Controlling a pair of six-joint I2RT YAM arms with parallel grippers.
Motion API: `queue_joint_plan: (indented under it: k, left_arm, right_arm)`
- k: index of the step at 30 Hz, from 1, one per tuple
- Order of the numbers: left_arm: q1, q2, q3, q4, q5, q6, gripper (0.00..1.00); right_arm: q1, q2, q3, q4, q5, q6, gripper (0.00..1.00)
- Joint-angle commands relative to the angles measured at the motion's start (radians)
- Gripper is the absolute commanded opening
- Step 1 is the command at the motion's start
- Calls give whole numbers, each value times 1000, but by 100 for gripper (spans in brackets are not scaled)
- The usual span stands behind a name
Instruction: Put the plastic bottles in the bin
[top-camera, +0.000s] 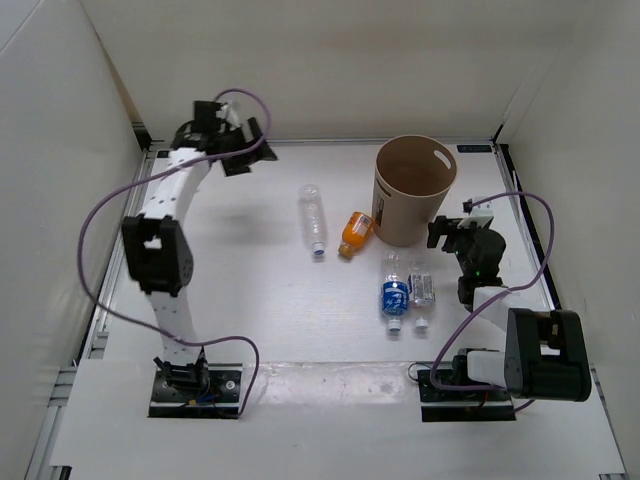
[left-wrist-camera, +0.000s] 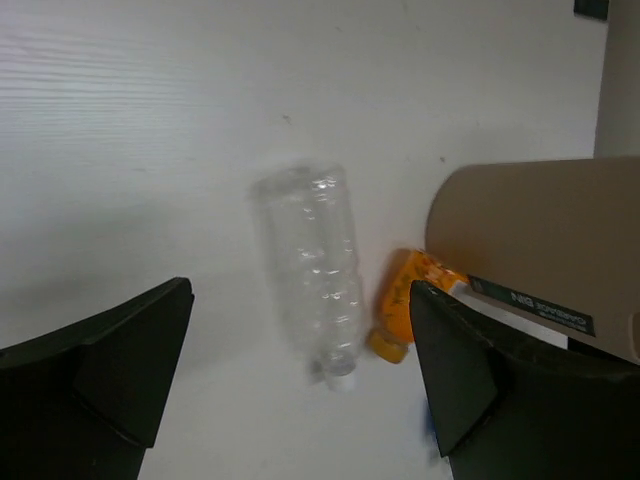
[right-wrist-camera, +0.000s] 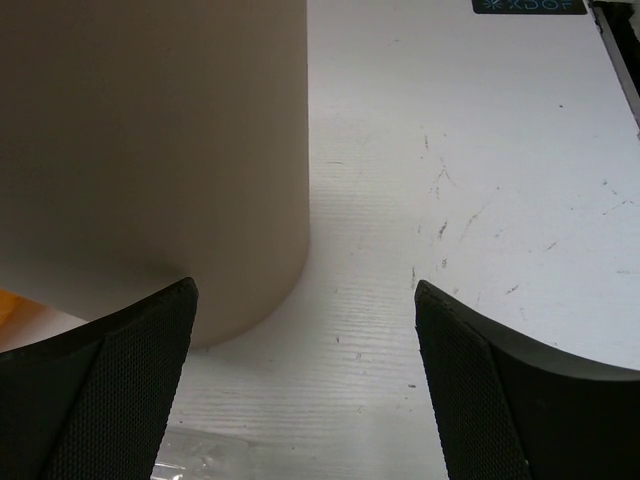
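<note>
1. Presently, the bin (top-camera: 413, 190) stands upright at the far centre-right of the table (top-camera: 260, 300), mouth up.
2. All four bottles lie flat on the table, outside the bin.
   - The long bottle (top-camera: 313, 220) is left of the bin, cap toward my bases.
   - The orange bottle (top-camera: 356, 233) lies between it and the bin's foot. I cannot tell whether it touches the bin.
   - The blue bottle (top-camera: 394, 293) and white bottle (top-camera: 421, 290) lie side by side on the near side of the bin, caps toward me.
3. In the way: the bin wall fills the left half of my right wrist view, so it blocks the line from my right pincer (top-camera: 452, 232) to the long and orange bottles.
4. My left pincer (top-camera: 250, 150) is raised at the far left and tilted toward the centre. Its camera looks down on the long and orange bottles. The fingers are spread wide and hold nothing.
5. My right pincer sits low, just right of the bin, pointing at the far wall. Its fingers are also spread, with nothing between them.
6. My left arm rises steeply from its base. My right arm is folded, with its elbow near its base.
</note>
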Motion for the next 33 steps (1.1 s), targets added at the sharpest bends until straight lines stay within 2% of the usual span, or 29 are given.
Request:
queue_joint_plan:
  k: [1,2,4,9,15,33]
  left_arm:
    - [-85,100,238,-284,82,-30,100]
    - [-91,194,342,-326,89,-35,100]
    - [-126,296,438,-403,107,-29,100]
    - [-187,310,376,-329,72,-58,100]
    - [-244,356,377,-388,-40,-50,100]
    - [-296,498,386,-446,-55,-137,100]
  right_arm:
    - [4,-7,25,31,45,-11,90]
    - [1,-7,25,31,52,-11,90]
    - [32,-7,24,32,52,-11,90]
    - [29,-6,27,31,52,-11,90]
    - [18,-4,27,31,45,-13,90]
    - [18,-6,27,26,34,-13,90]
